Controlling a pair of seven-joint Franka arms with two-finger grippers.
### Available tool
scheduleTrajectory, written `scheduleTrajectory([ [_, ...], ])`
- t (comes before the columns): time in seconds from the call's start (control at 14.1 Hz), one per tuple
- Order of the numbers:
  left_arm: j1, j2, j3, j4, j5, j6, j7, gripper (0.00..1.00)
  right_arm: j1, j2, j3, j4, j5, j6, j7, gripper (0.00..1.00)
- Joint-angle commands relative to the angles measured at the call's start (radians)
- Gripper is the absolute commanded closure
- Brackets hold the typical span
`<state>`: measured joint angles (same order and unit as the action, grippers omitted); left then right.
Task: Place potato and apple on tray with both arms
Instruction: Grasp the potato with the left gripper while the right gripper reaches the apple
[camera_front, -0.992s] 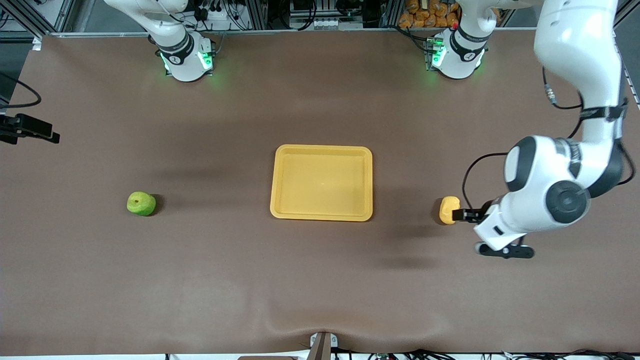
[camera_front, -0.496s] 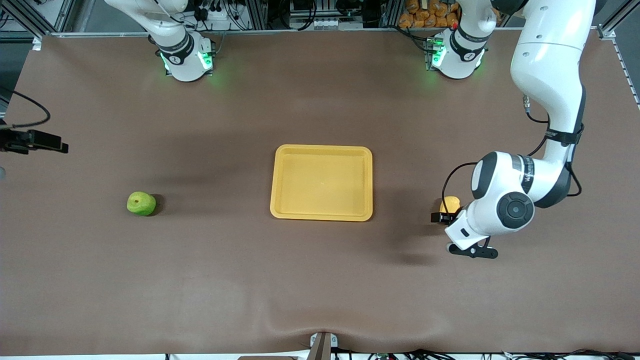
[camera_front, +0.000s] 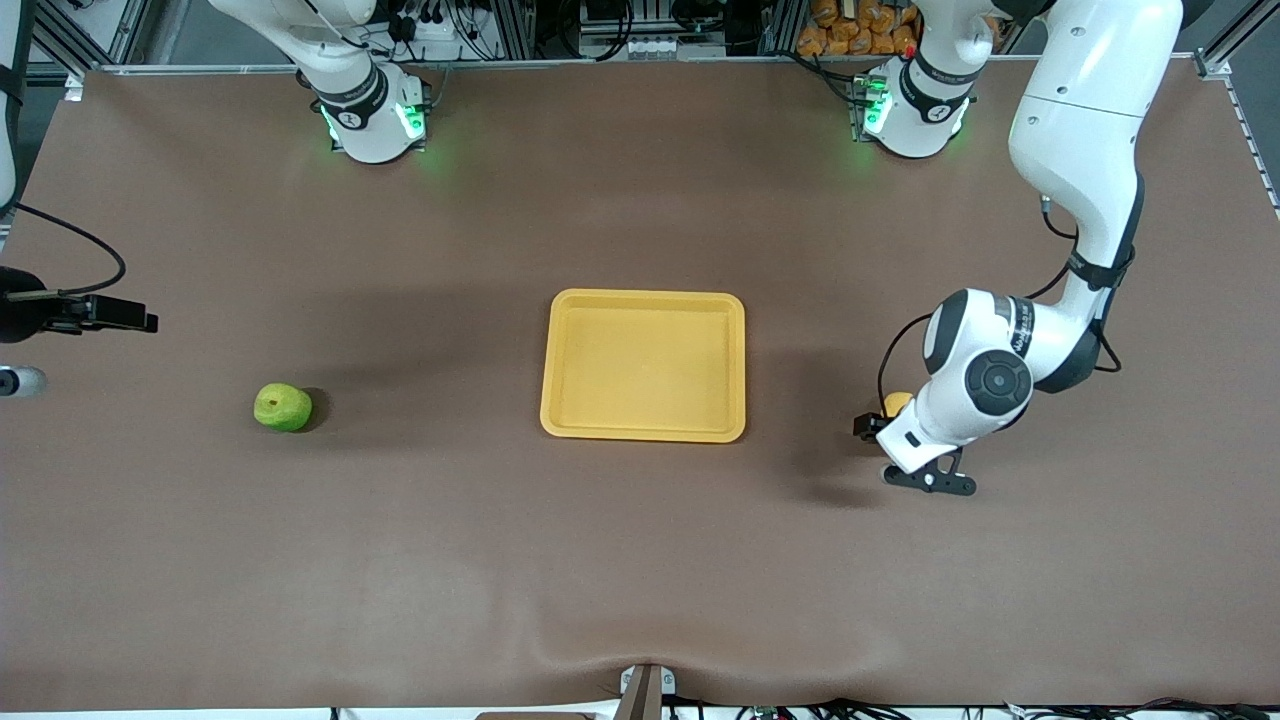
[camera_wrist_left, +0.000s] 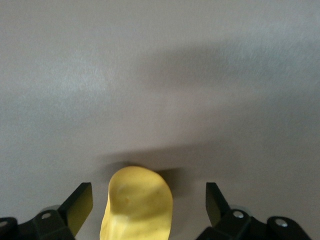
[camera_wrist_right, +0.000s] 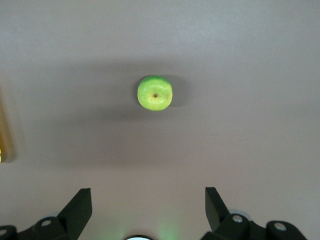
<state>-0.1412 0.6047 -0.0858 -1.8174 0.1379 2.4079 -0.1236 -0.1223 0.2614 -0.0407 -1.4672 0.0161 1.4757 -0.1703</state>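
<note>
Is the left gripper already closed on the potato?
No, in the left wrist view the left gripper is open, with a gap between each finger and the potato.

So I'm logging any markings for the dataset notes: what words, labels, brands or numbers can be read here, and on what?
Left arm, white jointed arm above the small yellow-orange potato: light lettering on the wrist band, too small to read.
Both arm bases: a small dark mark on each, unreadable.
Shallow yellow-orange plastic tray, small round green apple, brown table: no text.
</note>
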Motion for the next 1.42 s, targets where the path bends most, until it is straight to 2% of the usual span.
scheduleTrajectory([
  [0.0, 0.003, -0.056, 0.0, -0.089, 0.029, 0.037, -0.013, 0.0, -0.008, 0.048, 0.01, 0.004, 0.008, 0.009, 0.005, 0.0],
  [0.35, 0.005, -0.052, 0.0, -0.103, 0.035, 0.051, -0.013, 0.0, -0.011, 0.077, 0.012, -0.09, 0.011, 0.064, 0.006, 0.0],
  [0.57, 0.006, -0.037, 0.001, -0.114, 0.035, 0.108, -0.011, 0.0, -0.005, 0.118, 0.012, -0.102, 0.012, 0.115, 0.006, 0.0],
  [0.64, 0.008, -0.037, 0.003, -0.118, 0.035, 0.121, -0.011, 0.1, -0.004, 0.119, 0.013, -0.101, 0.012, 0.117, 0.005, 0.0],
  [0.71, 0.012, -0.037, 0.003, -0.119, 0.035, 0.122, -0.008, 0.38, -0.002, 0.13, 0.013, -0.102, 0.013, 0.12, 0.005, 0.0],
  [0.92, 0.017, -0.039, 0.003, -0.114, 0.035, 0.123, -0.008, 0.89, -0.004, 0.209, 0.012, -0.101, 0.01, 0.156, 0.005, 0.0],
  [0.99, 0.017, -0.04, 0.003, -0.114, 0.035, 0.123, -0.01, 0.97, -0.013, 0.248, 0.012, -0.107, 0.011, 0.238, 0.005, 0.0],
  [1.06, 0.017, -0.043, 0.003, -0.112, 0.035, 0.123, -0.011, 1.0, -0.019, 0.274, 0.012, -0.119, 0.01, 0.292, 0.003, 0.0],
  [1.35, 0.02, -0.055, 0.003, -0.099, 0.034, 0.123, -0.048, 1.0, -0.019, 0.279, 0.012, -0.157, 0.011, 0.31, 0.006, 0.0],
])
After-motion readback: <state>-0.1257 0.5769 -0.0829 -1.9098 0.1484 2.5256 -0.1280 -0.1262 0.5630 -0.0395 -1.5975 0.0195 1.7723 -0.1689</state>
